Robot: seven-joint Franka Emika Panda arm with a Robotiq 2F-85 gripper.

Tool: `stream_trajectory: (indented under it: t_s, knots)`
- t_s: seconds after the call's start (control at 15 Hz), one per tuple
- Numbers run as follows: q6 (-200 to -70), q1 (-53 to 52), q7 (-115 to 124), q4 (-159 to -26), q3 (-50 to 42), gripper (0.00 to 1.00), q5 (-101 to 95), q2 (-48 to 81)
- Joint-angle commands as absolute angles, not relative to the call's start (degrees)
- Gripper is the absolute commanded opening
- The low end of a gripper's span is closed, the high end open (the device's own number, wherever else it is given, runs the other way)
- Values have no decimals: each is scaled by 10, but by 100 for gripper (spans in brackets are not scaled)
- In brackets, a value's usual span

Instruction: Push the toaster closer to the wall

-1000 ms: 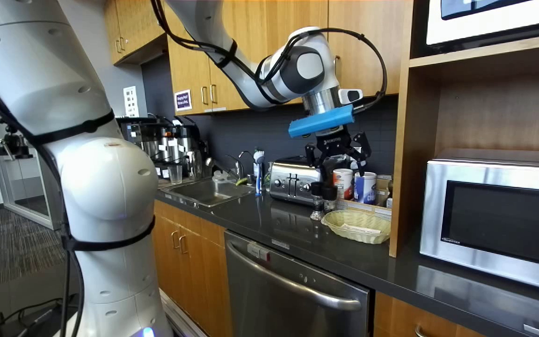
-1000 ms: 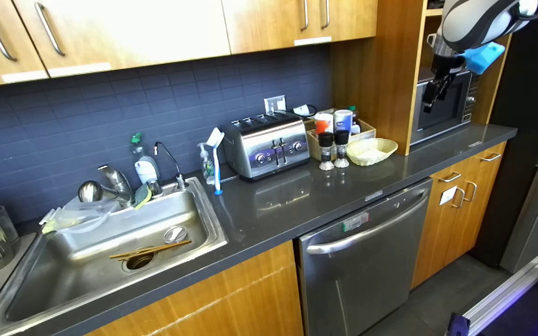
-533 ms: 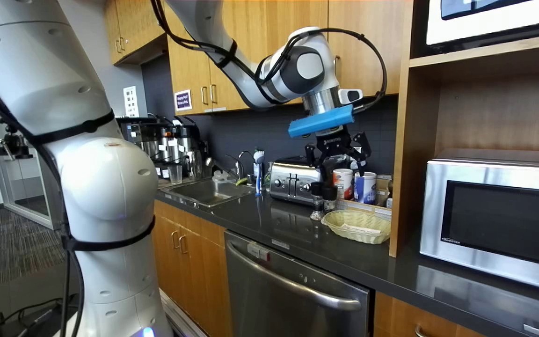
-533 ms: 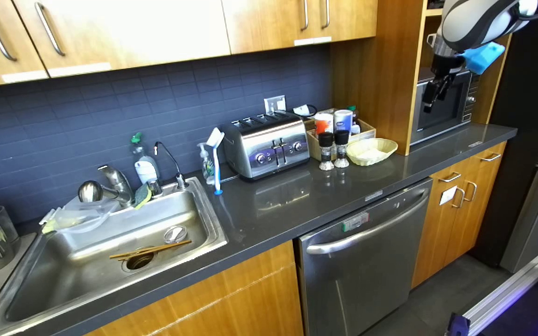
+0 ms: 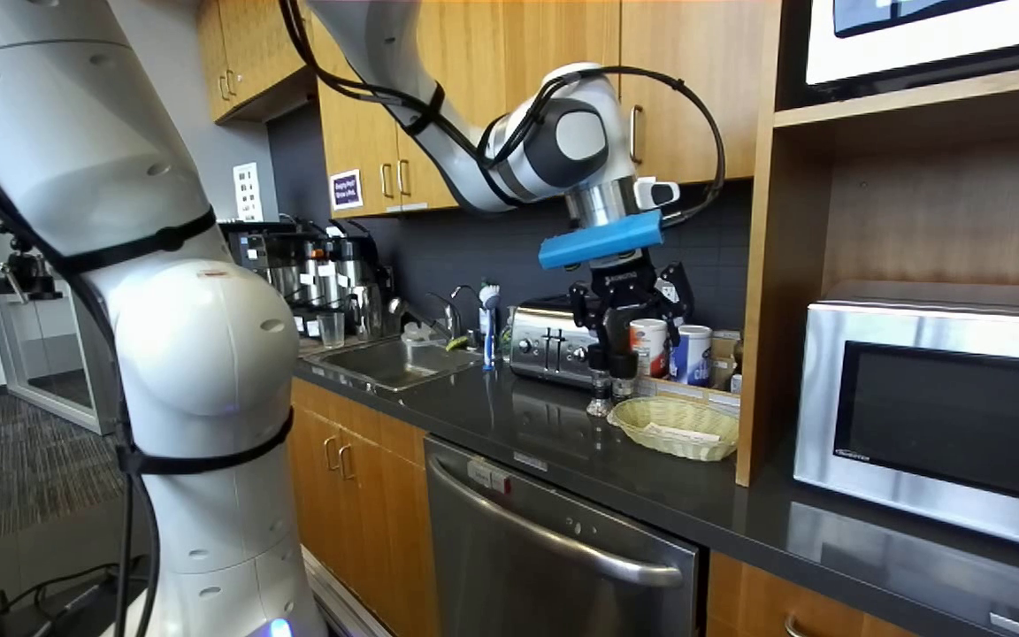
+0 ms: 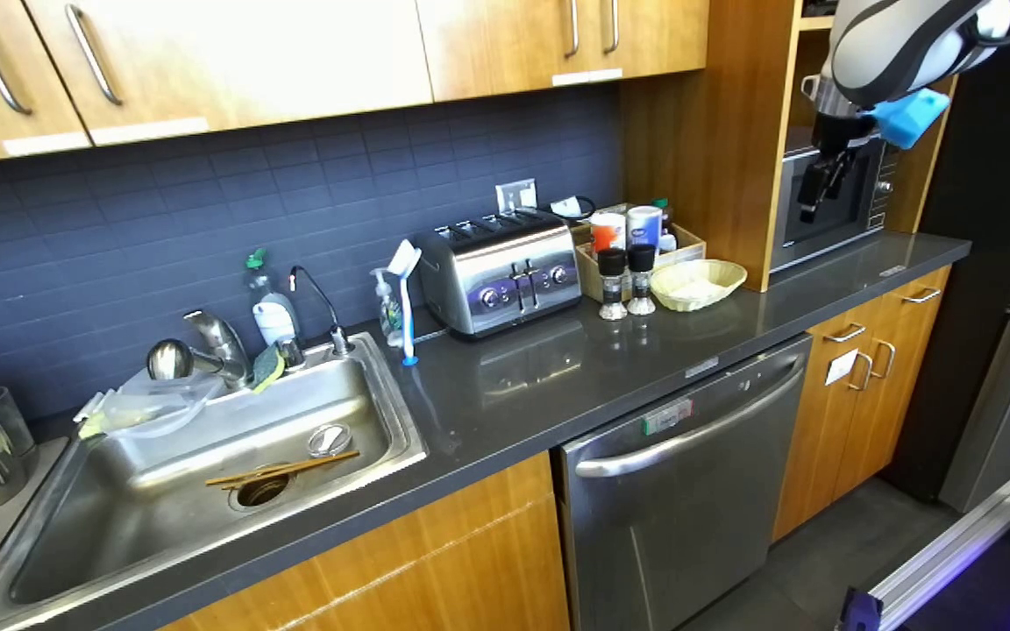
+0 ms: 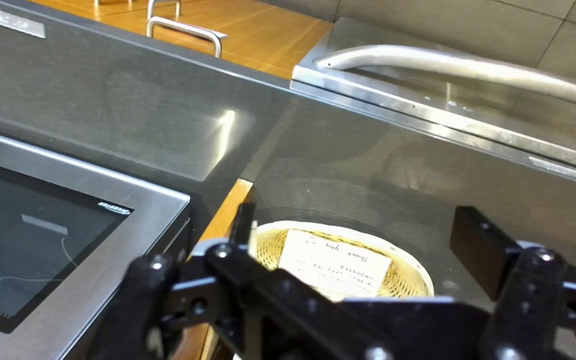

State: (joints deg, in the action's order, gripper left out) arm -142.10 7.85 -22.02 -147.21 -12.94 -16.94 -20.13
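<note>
Open counter (image 6: 505,416) before toaster (image 6: 505,276), brush (image 6: 407,307) and shakers (image 6: 612,285) flanking

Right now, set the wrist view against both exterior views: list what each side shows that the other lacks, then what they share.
Only the wrist view shows readable words: "Thank you", upside down in the picture, on the note in the wicker basket.

Only the exterior views show the toaster, the wall, the sink and the two black-topped grinders.

All three share the wicker basket, the microwave, the counter, the dishwasher handle and the hand, which is open.
</note>
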Motion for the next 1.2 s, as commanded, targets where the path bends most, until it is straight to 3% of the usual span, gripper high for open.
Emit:
stream_trajectory:
  t_s: [0.0, 0.53, 1.13]
  knots:
    - [-1408, 92, -235, -1506, -121, 100, -195, -240]
    - [-1376, 95, -293, -1588, -115, 100, -267, -329]
    - [-1300, 77, -311, -1593, -76, 100, -376, -305]
